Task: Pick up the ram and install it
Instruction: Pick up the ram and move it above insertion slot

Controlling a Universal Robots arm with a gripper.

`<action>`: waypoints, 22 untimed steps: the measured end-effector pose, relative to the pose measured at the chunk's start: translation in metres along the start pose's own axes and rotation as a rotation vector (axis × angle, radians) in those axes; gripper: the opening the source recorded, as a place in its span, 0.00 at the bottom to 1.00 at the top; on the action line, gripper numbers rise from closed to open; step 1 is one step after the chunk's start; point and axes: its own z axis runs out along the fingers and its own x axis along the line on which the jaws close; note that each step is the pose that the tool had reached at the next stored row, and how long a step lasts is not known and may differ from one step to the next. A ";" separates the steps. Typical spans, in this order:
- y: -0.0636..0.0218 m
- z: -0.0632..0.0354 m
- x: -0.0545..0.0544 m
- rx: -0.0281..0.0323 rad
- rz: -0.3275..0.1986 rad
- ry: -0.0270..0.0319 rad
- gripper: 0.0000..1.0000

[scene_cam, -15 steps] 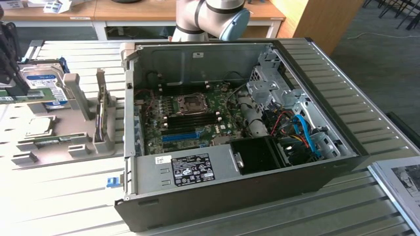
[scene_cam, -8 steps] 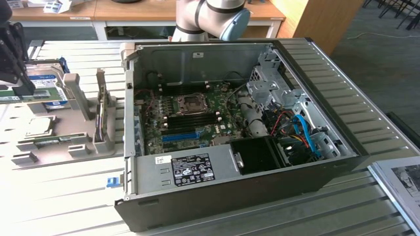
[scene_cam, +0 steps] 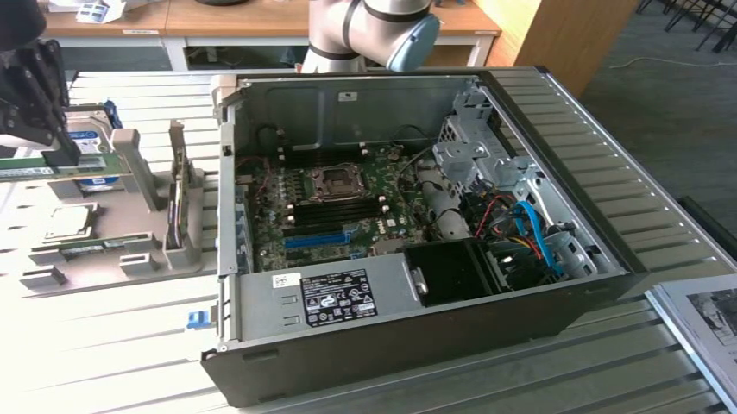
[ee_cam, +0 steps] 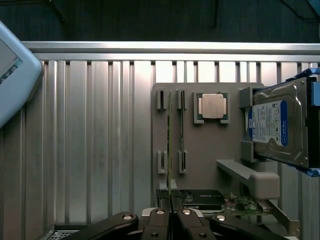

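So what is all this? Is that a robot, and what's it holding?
Yes, that is a robot arm. One picture comes from a camera standing off to the side. The other comes from a camera on the arm's wrist, looking past its gripper, which pinches like a hand. On the metal table sits an open computer with its insides showing. Next to it, on the exterior view's left, a grey holder carries a hard drive and a small square silver chip. The gripper is pinched on the ram, a thin green memory stick, held up over the holder. It is not in the computer yet.
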 end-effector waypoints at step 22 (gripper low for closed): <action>-0.0481 -0.0012 -0.001 0.0000 -0.001 -0.0001 0.12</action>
